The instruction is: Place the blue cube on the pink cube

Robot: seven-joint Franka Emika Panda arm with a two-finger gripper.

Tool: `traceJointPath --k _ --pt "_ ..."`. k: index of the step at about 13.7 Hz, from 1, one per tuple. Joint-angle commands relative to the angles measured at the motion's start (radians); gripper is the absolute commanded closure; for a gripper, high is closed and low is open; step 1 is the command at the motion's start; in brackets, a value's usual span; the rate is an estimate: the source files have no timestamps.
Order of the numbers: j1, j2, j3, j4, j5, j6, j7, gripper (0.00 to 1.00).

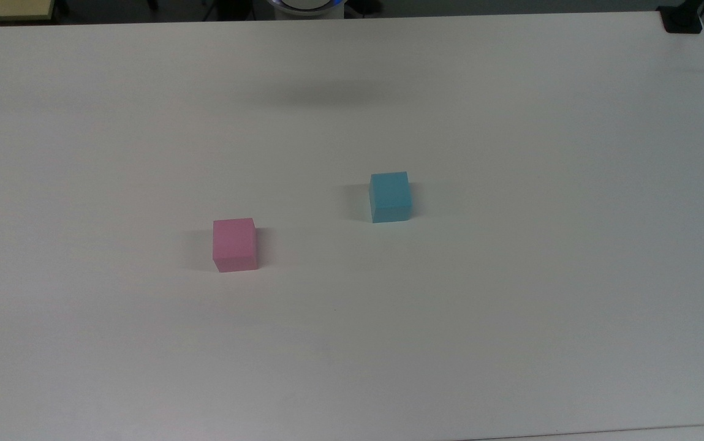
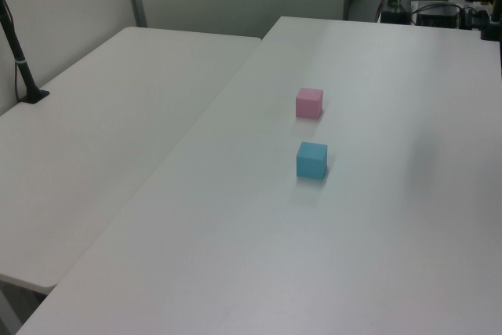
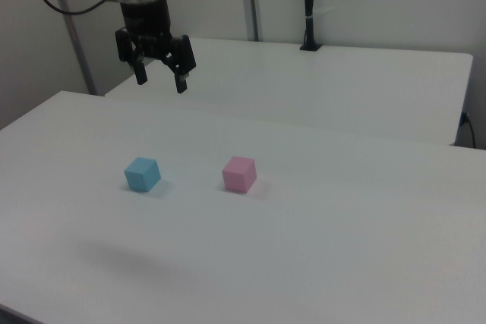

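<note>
Nothing of the task is done yet, judging by how things lie. In the top view, going from the near edge of the table (image 1: 511, 367) back, the pink cube (image 1: 234, 244) comes first, sitting flat on the bare surface toward the top view's left. Farther back and toward the top view's right sits the blue cube (image 1: 390, 196), also flat on the table and well apart from the pink one, with nothing on top of either.

In the right view the two cubes stand side by side, blue (image 3: 142, 174) on the right view's left and pink (image 3: 239, 174) on its right. Beyond and above them the gripper (image 3: 159, 80) hangs high over the table, its fingers spread and holding nothing, closer to the blue cube's side than the pink's.

Still to do, as I judge it: come down on the blue cube, close on it, lift it, carry it across and set it squarely on the pink one.

Count: one blue cube, one pink cube, one gripper.
</note>
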Motion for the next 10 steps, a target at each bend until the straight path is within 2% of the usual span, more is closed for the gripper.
traceJointPath --k 1,10 --pt "0.003 -0.013 0.0 -0.01 -0.018 -0.014 -0.021 0.0" --pt "0.003 -0.013 0.001 -0.015 -0.034 -0.015 -0.011 0.0"
